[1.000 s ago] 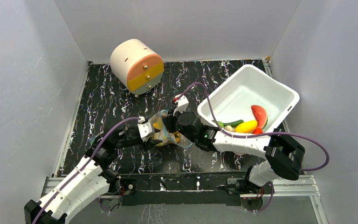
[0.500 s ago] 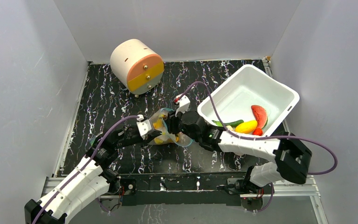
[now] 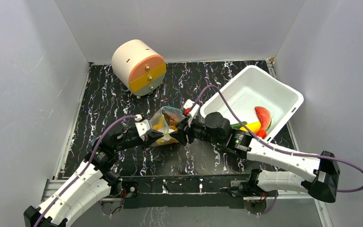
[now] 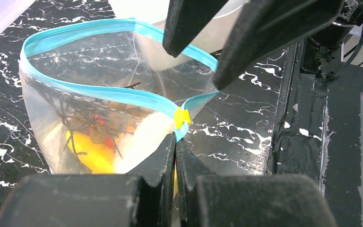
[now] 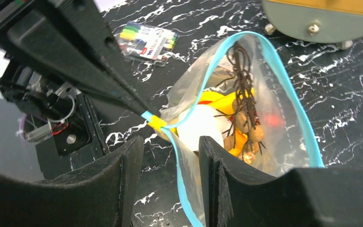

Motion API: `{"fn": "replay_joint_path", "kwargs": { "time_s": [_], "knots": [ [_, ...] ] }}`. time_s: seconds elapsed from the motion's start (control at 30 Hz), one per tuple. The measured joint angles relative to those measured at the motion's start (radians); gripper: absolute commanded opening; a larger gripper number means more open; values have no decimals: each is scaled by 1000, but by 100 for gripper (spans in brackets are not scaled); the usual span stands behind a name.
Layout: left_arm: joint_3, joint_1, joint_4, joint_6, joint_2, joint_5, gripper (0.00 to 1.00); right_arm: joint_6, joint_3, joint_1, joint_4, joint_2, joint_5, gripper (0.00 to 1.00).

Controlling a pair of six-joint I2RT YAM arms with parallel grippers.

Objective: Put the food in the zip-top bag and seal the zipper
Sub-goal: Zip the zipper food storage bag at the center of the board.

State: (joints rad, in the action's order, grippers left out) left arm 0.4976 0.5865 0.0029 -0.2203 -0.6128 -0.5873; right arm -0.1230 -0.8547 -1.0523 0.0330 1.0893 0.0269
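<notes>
The zip-top bag (image 3: 164, 124) stands on the black table with its mouth open, the teal zipper (image 4: 99, 94) curving round it. Yellow, white, red and brown food (image 5: 227, 123) lies inside. My left gripper (image 4: 175, 142) is shut on the bag's corner just below the yellow slider (image 4: 182, 117); it also shows in the top view (image 3: 159, 137). My right gripper (image 5: 170, 142) is open, its jaws standing either side of the bag's near rim without clamping it; it also shows in the top view (image 3: 180, 134). More food, a red slice, yellow and green pieces (image 3: 253, 124), lies in the white tub (image 3: 246, 85).
A round drum (image 3: 138, 66) with an orange, yellow and grey face stands at the back left. A small packet of coloured markers (image 5: 147, 38) lies on the table beyond the bag. Grey walls close in three sides.
My right arm has risen, its elbow swinging right, and its jaws have come out of the bag to straddle the rim. The bag has stayed in place. My left gripper has closed on the bag.
</notes>
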Motion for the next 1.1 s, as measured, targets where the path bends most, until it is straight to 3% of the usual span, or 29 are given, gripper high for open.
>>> {"fn": "replay_joint_path", "kwargs": {
  "time_s": [0.27, 0.33, 0.4, 0.47, 0.63, 0.73, 0.87, 1.0, 1.1],
  "knots": [
    [0, 0, 5, 42, 29, -2, 0, 126, 32, 0, -17, 30, 77, 43],
    [0, 0, 4, 46, 34, -2, 0, 145, 32, 0, -23, 66, 89, 32],
    [0, 0, 3, 48, 39, -1, 0, 163, 33, 0, -27, 102, 101, 13],
    [0, 0, -1, 49, 47, 0, 0, 176, 33, 0, -29, 122, 107, 0],
    [11, 0, -35, 41, 69, 2, 1, 183, 32, 0, -48, 127, 146, 0],
    [29, 0, -63, 17, 81, -5, 13, 171, 32, 0, -72, 127, 198, 0],
    [39, 0, -90, -32, 89, -21, 21, 144, 35, 0, -100, 122, 263, 0],
    [40, 0, -109, -63, 88, -38, 0, 127, 48, 0, -133, 113, 288, 0],
    [42, 0, -116, -84, 84, -56, 0, 121, 48, 1, -137, 112, 291, 3]
  ]
}}
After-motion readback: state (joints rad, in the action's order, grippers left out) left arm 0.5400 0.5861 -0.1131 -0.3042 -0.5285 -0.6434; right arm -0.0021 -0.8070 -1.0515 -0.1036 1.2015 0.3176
